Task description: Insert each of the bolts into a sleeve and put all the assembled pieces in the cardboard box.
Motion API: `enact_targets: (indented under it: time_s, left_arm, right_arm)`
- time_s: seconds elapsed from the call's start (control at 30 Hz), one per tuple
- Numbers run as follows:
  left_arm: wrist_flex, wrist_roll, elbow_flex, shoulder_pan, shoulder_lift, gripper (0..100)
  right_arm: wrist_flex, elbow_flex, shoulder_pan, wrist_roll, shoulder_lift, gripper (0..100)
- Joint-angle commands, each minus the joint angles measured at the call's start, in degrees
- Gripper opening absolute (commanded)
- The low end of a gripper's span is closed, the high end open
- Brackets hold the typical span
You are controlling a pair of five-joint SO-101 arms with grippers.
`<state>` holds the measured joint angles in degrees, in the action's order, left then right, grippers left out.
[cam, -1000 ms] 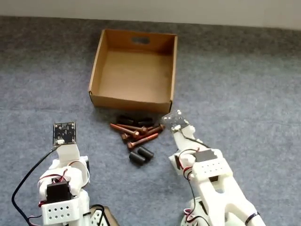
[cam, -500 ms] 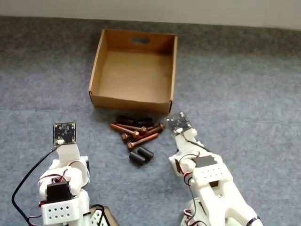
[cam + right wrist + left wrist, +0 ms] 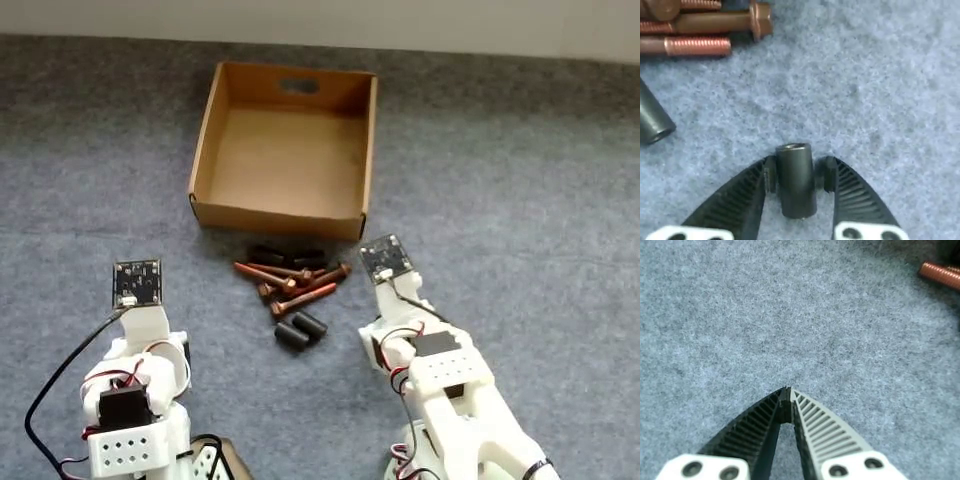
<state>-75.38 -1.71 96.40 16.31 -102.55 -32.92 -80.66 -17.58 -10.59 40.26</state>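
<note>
The right gripper [image 3: 796, 169] is open around a black sleeve [image 3: 796, 192], bore facing outward, likely so a bolt can enter. Copper bolts [image 3: 295, 280] lie heaped just before the cardboard box [image 3: 204, 170]. The left gripper [image 3: 786, 394] hangs closed, holding nothing.

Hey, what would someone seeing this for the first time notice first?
The open cardboard box at the far side of the grey carpet, with a heap of copper bolts just in front of it. Next, the right gripper open around one black sleeve beside that heap.
</note>
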Motion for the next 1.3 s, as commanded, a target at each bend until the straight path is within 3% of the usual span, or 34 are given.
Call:
enact_targets:
  time_s: [0.0, 0.1, 0.27, 0.33, 0.43, 0.53, 0.6, 0.73, 0.83, 0.97, 1.13, 1.27]
  left_arm:
    - [-0.26, 0.35, 0.84, 0.22, 0.04, 1]
    - [-0.18, 0.26, 0.84, -0.04, 0.04, 1]
    - [1.32, 0.0, 0.75, -8.57, 0.04, 1]
    - [7.12, -4.22, 0.4, -10.51, -0.04, 1]
    - [21.8, -17.32, -1.98, -9.01, -0.04, 1]
    - [32.44, -18.46, -5.14, -6.73, 0.31, 1]
    - [34.73, -18.46, -9.45, -6.37, 0.57, 1]
    - [32.35, -14.68, -19.65, -6.37, 2.07, 5]
    - [31.47, -14.15, -27.47, -6.29, 10.33, 8]
    - [24.35, -14.15, -39.69, -6.81, 31.16, 9]
    - [13.01, -14.15, -50.95, -12.62, 60.44, 9]
    - [8.53, -14.15, -57.63, -17.63, 76.7, 17]
  right_arm:
    - [0.22, -0.04, -0.75, 0.53, 0.13, 14.2]
    - [0.22, -0.13, -0.75, 0.53, 0.13, 0.0]
    - [0.22, -1.1, -0.75, 0.62, 0.75, 0.7]
    - [0.22, -1.1, -0.75, 0.62, 0.75, 0.7]
    - [0.22, -1.1, -0.66, 0.7, 0.75, 0.7]
    - [0.22, -1.1, 0.66, 0.79, 0.75, 0.7]
    - [0.22, -0.84, 2.15, 0.88, 0.75, 0.7]
    - [0.31, -0.75, 2.51, 0.88, 0.75, 0.7]
    - [0.31, -0.75, 2.51, 0.88, 0.75, 0.7]
    - [0.31, -0.75, 2.42, 0.88, 0.75, 0.7]
    - [0.31, -0.75, 2.42, 0.88, 0.75, 0.7]
    - [0.31, -0.75, 2.42, 0.88, 0.75, 0.7]
